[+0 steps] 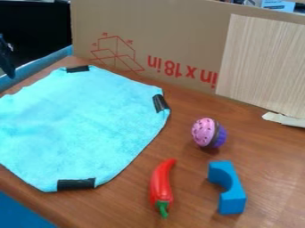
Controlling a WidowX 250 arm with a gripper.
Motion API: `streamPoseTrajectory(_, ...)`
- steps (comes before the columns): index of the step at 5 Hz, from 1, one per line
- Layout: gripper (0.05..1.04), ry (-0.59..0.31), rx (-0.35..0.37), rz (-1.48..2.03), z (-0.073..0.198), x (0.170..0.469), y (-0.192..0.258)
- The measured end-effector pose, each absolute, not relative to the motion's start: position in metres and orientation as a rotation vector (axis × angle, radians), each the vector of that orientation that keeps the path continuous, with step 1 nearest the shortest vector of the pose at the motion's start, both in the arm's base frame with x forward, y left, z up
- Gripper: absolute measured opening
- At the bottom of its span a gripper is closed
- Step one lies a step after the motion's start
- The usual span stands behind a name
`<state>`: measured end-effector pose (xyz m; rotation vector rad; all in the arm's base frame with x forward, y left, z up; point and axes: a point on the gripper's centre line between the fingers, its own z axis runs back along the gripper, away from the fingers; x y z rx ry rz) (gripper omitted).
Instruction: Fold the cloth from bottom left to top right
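Count one turquoise cloth (pixel 83 129), spread out at the left of the bench (pixel 193 196), with three black patches (pixel 76 184) visible along its edges. To its right, find one toy cupcake (pixel 205 132), one red chili pepper (pixel 161 182) and one blue arched block (pixel 232 200), all apart. Behind, see one cardboard sheet (pixel 166 35) and one wood-grain panel (pixel 262 62). At the upper left edge, see the tool (pixel 6 58), partly cut off, hanging downward; cannot tell whether apart or together.
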<state>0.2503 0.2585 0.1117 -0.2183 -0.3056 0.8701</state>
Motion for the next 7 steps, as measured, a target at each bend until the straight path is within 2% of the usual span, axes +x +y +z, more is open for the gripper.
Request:
streamPoseTrajectory(1,1.000,-0.282,-0.231,0.875,0.101,0.249,0.258)
streamPoseTrajectory(2,1.000,-0.288,-0.217,0.845,0.083,0.244,0.254)
streamPoseTrajectory(4,1.000,-0.321,-0.176,0.804,0.070,0.239,0.258)
streamPoseTrajectory(7,1.000,-0.286,-0.050,0.779,0.057,0.235,0.270)
